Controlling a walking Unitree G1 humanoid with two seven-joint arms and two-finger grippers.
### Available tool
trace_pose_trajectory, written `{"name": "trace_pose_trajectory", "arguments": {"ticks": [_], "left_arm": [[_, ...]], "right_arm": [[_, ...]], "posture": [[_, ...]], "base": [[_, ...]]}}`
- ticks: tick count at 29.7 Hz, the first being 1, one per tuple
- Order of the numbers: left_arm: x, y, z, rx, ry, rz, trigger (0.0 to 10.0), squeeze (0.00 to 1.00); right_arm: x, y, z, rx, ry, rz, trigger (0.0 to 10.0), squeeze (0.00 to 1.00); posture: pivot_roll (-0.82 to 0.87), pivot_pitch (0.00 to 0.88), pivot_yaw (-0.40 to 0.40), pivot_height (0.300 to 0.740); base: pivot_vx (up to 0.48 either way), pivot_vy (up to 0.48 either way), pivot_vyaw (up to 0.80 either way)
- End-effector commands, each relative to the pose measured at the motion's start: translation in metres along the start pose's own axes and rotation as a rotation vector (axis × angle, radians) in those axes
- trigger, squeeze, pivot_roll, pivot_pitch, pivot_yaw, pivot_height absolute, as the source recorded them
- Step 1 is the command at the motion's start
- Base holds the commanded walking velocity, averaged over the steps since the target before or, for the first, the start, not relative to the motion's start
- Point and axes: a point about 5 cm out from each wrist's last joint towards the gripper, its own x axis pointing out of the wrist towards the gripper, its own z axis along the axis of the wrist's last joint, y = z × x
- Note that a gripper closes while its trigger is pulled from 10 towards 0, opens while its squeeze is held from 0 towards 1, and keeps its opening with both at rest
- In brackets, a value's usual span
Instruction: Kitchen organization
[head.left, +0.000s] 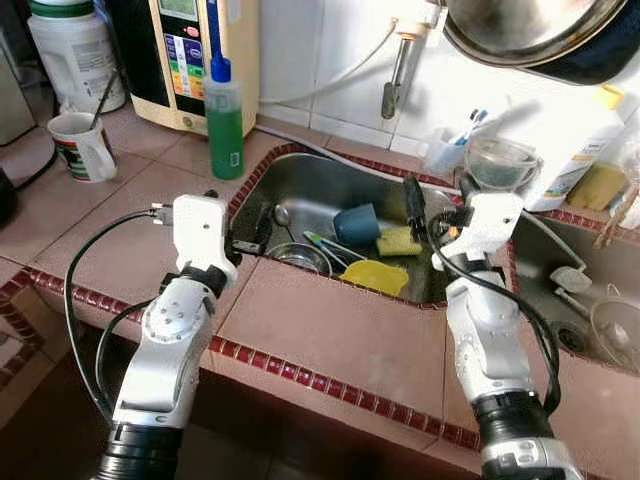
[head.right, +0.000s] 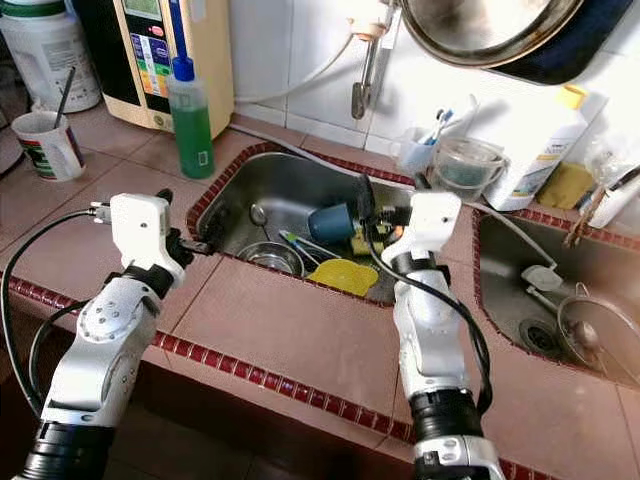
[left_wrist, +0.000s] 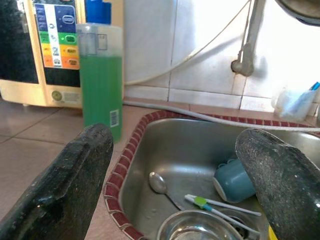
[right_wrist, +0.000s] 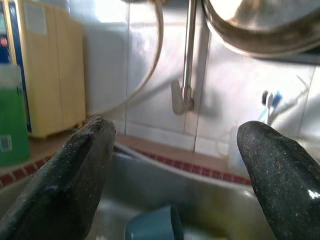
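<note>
Two silver arms are reaching over the pink tiled surface, left gripper and right gripper both holding their black fingers apart, gripping nothing. Beyond them, inside the stainless steel sink, a teal plastic cup is lying on its side beside a round steel bowl, a spoon and a yellow sponge.

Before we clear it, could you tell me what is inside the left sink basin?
In the left sink basin: a blue cup on its side, spoon, steel bowl, toothbrush, yellow sponge and yellow lid. The near wall hides whatever lies below it.
</note>
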Motion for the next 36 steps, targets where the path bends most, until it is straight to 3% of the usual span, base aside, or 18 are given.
{"name": "trace_pose_trajectory", "arguments": {"ticks": [1, 14, 36], "left_arm": [[-0.001, -0.004, -0.004, -0.009, 0.01, -0.013, 10.0, 0.0], [-0.01, 0.0, -0.01, 0.014, 0.029, -0.022, 10.0, 0.0], [-0.01, 0.001, -0.01, 0.011, 0.057, -0.044, 10.0, 0.0]], "right_arm": [[0.0, -0.002, 0.003, -0.007, -0.007, -0.009, 10.0, 0.0], [-0.019, 0.004, -0.008, -0.044, 0.036, -0.005, 10.0, 0.0], [-0.019, 0.006, -0.009, -0.051, 0.043, 0.004, 10.0, 0.0]], "posture": [[-0.13, 0.004, -0.077, 0.732], [-0.13, 0.007, -0.068, 0.732], [-0.12, 0.002, -0.066, 0.732]], "base": [[0.0, 0.0, 0.0], [0.0, 0.0, 0.0], [-0.18, 0.0, 0.0]]}}
